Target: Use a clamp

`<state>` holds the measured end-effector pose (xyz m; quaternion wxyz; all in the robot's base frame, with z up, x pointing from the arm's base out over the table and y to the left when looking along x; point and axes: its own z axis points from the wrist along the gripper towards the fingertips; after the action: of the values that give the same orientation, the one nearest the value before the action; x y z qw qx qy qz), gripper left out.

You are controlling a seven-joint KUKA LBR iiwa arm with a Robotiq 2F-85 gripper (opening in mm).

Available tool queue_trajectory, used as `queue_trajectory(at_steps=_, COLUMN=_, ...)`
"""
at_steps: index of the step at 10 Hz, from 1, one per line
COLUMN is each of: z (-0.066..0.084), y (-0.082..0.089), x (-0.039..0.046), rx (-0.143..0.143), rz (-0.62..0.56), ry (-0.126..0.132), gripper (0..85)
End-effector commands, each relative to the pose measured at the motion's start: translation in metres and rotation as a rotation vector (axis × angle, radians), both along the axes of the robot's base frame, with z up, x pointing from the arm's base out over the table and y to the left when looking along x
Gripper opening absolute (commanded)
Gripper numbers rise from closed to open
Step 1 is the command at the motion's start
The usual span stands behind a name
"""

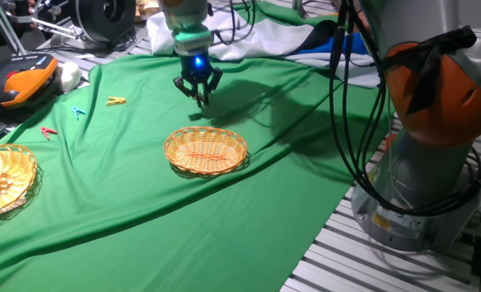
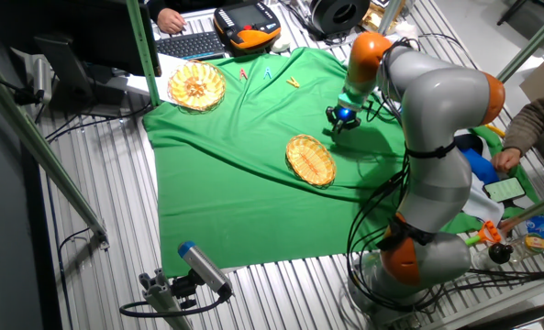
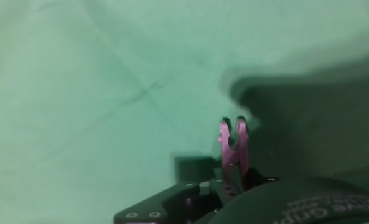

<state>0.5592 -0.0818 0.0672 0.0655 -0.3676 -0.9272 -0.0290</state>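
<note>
The gripper (image 1: 199, 95) is clenched on the clamp (image 3: 233, 149), which in the hand view stands upright between the fingers, its two tips pointing away over the cloth (image 1: 224, 211) and looking pinkish in that blurred picture. In one fixed view the clamp shows only as a small dark sliver at the fingertips, held clear above the cloth with the gripper's shadow falling behind it. A blue light glows on the wrist just above the fingers. The wicker basket (image 1: 206, 151) lies flat on the cloth near the gripper, on the camera's side of it, and apart from it. Farther off toward the cloth's far edge lie a yellow clothespin (image 1: 115, 100), a blue clothespin (image 1: 79, 113) and a red clothespin (image 1: 49, 132), each separate from the others. A second basket (image 1: 2, 180) sits at the cloth's corner with pale contents that cannot be made out. The arm (image 2: 427, 119), grey with orange joints, bends over the table from its base beside the cloth.
</note>
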Motion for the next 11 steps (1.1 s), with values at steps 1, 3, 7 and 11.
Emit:
queue_trajectory(at_steps=1, z=0.008, y=0.000, x=-0.0016, rx=0.008, rz=0.020, ry=0.011, gripper=0.0)
queue_trajectory(at_steps=3, z=0.020, y=0.000, x=-0.0061, rx=0.016, rz=0.162, ry=0.048, gripper=0.0)
queue_trajectory(at_steps=7, z=0.037, y=-0.003, x=-0.0110, rx=0.009, rz=0.431, ry=0.124, gripper=0.0)
queue_trajectory(at_steps=11, z=0.042, y=-0.003, x=-0.0143, rx=0.123, rz=0.528, ry=0.190, gripper=0.0)
